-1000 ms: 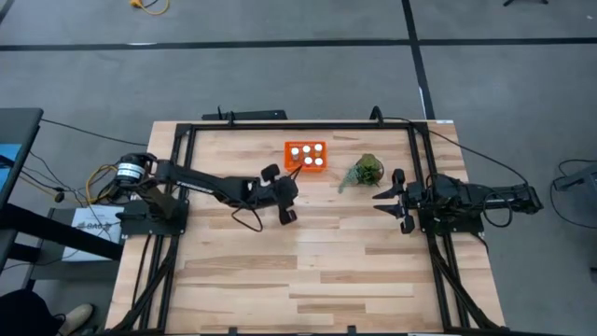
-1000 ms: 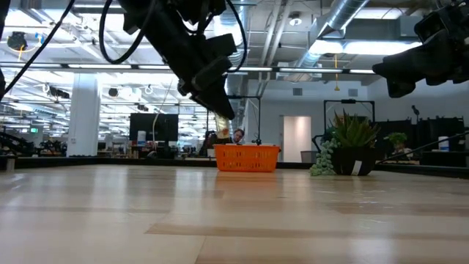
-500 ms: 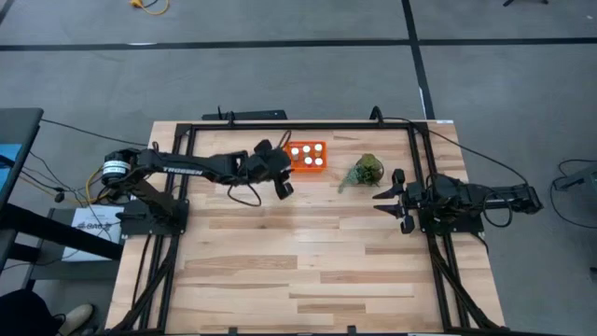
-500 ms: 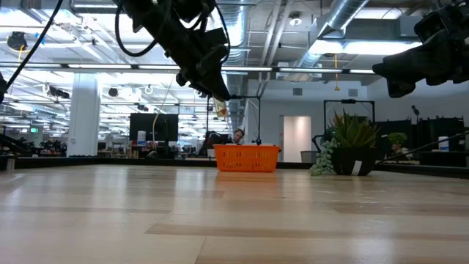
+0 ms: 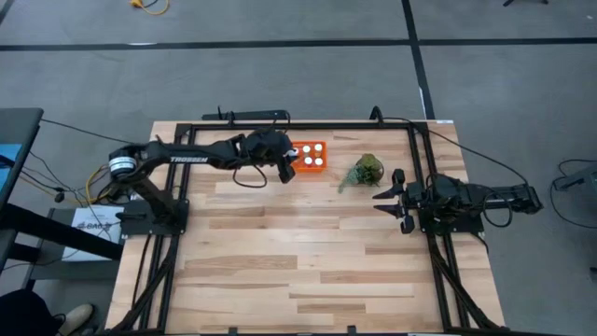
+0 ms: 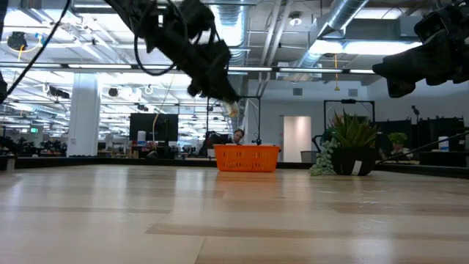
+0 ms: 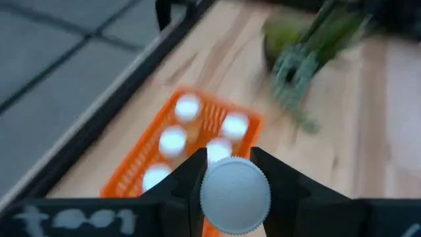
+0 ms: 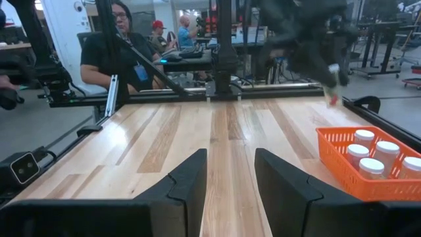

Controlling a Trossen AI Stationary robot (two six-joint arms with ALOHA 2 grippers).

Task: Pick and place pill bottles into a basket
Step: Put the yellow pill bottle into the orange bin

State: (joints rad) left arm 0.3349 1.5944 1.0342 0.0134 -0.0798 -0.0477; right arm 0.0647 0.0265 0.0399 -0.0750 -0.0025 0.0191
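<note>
The last pill bottle (image 7: 235,195) sits clamped between the left gripper (image 5: 285,166)'s fingers, held above the near edge of the basket (image 5: 308,156), where five capped bottles stand. It should centre over the free cell before releasing. The right gripper (image 5: 399,200) waits well off, fingers spread, holding nothing.

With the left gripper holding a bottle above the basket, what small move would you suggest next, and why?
Probably lower and release it: the left gripper holds a pill bottle above the orange basket, where several white caps already stand and one slot looks free.
</note>
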